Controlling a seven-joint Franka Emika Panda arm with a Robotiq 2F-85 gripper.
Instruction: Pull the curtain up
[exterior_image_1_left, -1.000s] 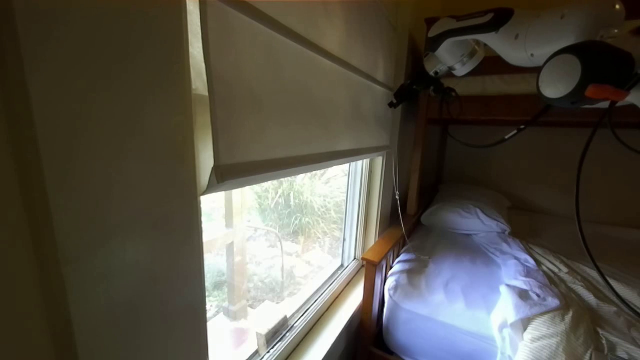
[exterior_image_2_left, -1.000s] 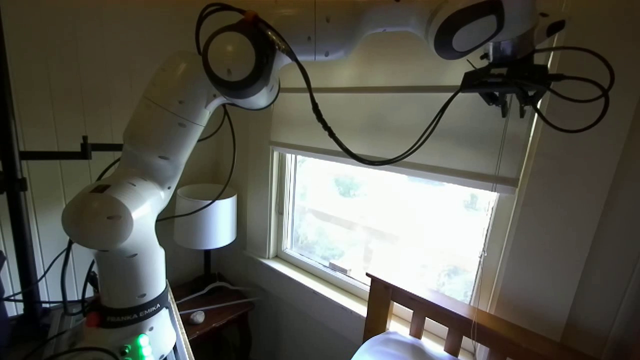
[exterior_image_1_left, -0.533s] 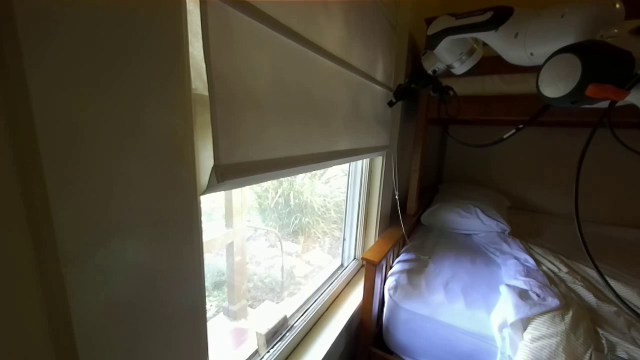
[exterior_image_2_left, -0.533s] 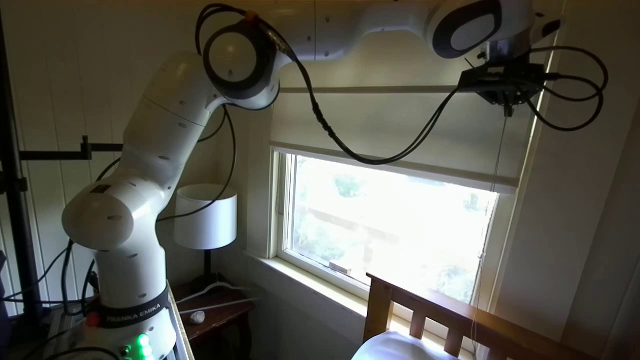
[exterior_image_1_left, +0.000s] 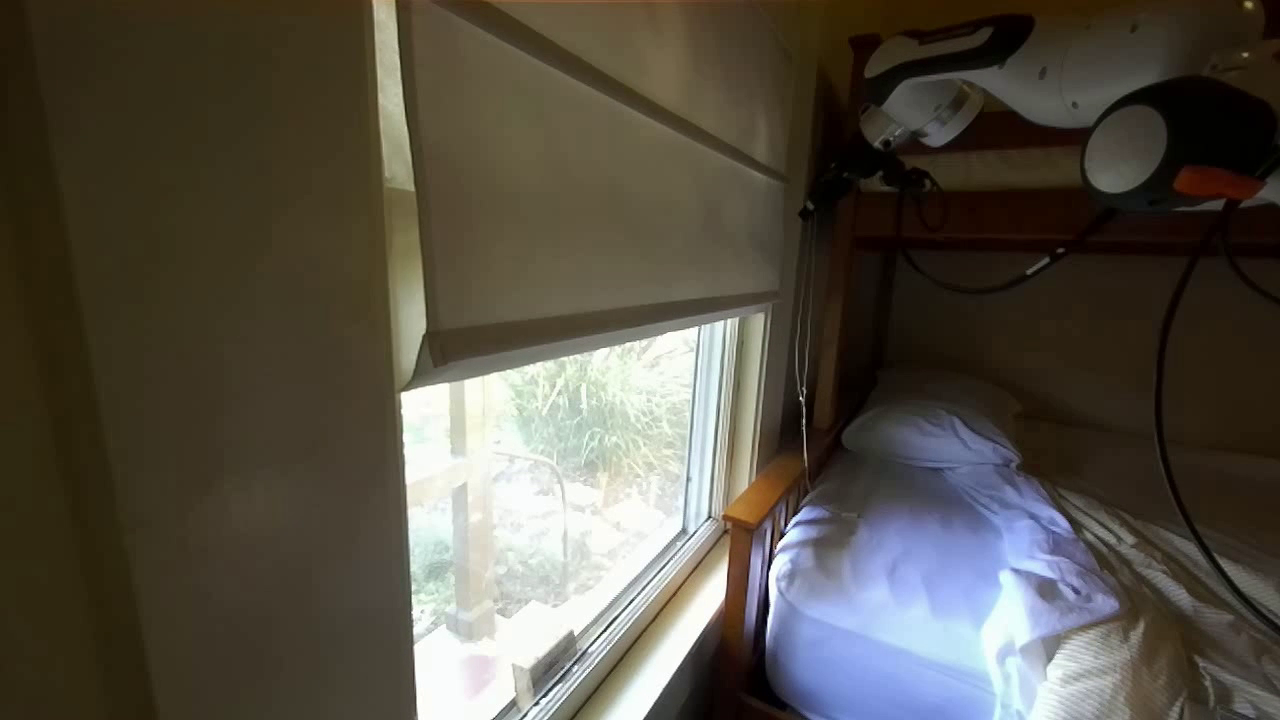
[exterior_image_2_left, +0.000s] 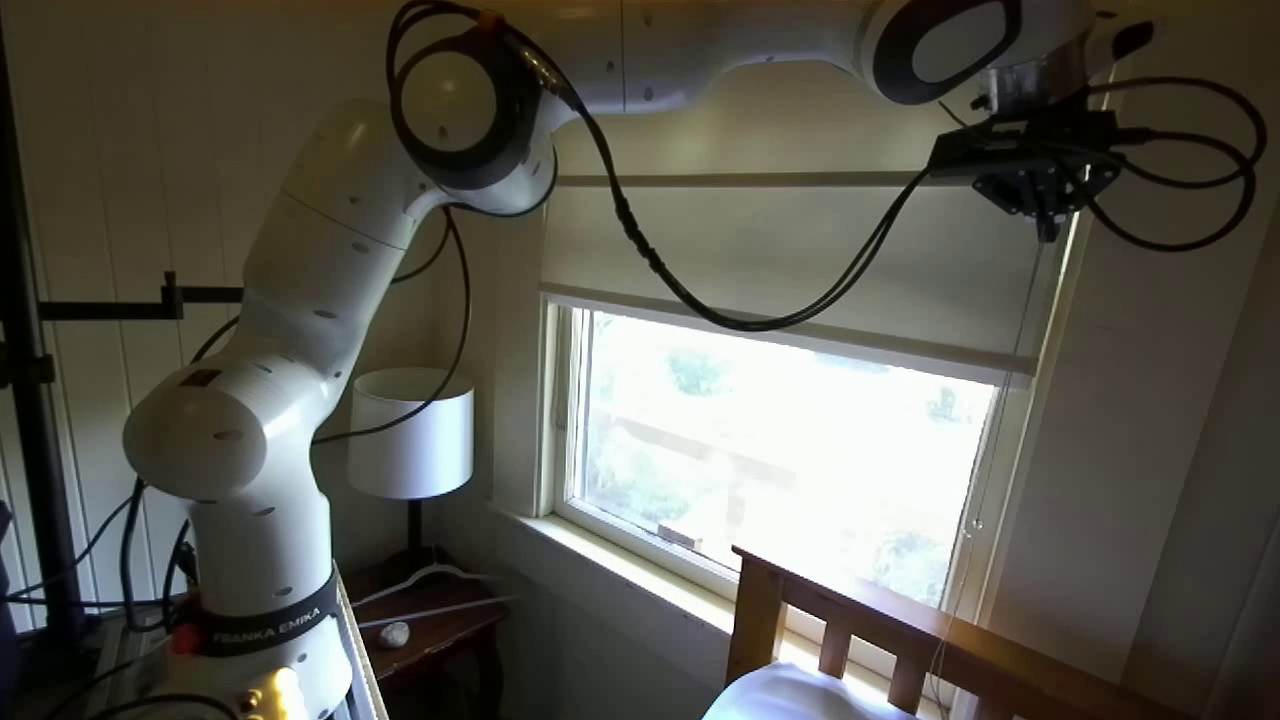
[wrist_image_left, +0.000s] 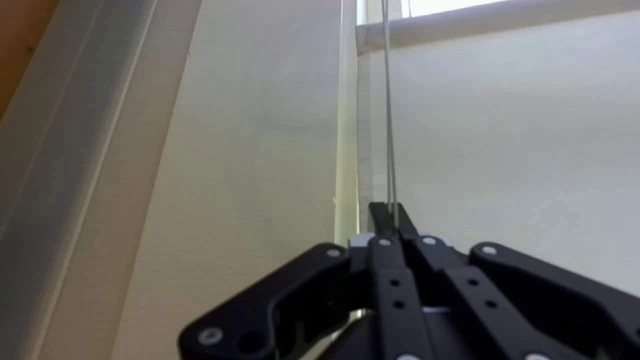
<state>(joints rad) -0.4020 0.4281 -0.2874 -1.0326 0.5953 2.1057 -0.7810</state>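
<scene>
The curtain (exterior_image_1_left: 600, 200) is a beige-grey shade covering the upper part of the window in both exterior views (exterior_image_2_left: 780, 240). Its straight bottom edge hangs about midway down the window. It also fills much of the wrist view (wrist_image_left: 500, 125). A thin double cord (exterior_image_1_left: 802, 397) hangs beside the curtain's side edge; it also shows in the wrist view (wrist_image_left: 387, 75). My gripper (exterior_image_2_left: 1046, 235) is shut on the cord, in front of the curtain's upper side edge. The fingertips (wrist_image_left: 392, 215) are together with the cord between them. In an exterior view the gripper (exterior_image_1_left: 806, 212) stands slightly off the curtain.
A wooden bed rail (exterior_image_2_left: 850, 600) stands below the window, near the cord's lower end. A bed with white bedding (exterior_image_1_left: 900, 560) lies beside it. A bunk post (exterior_image_1_left: 840, 300) is close behind the gripper. A lamp (exterior_image_2_left: 412, 430) stands near the arm's base.
The gripper was open around the cord, then shut on it. It has since moved sideways, away from the window, drawing the cord with it. The curtain has not visibly moved. The base light turned from green to yellow.
</scene>
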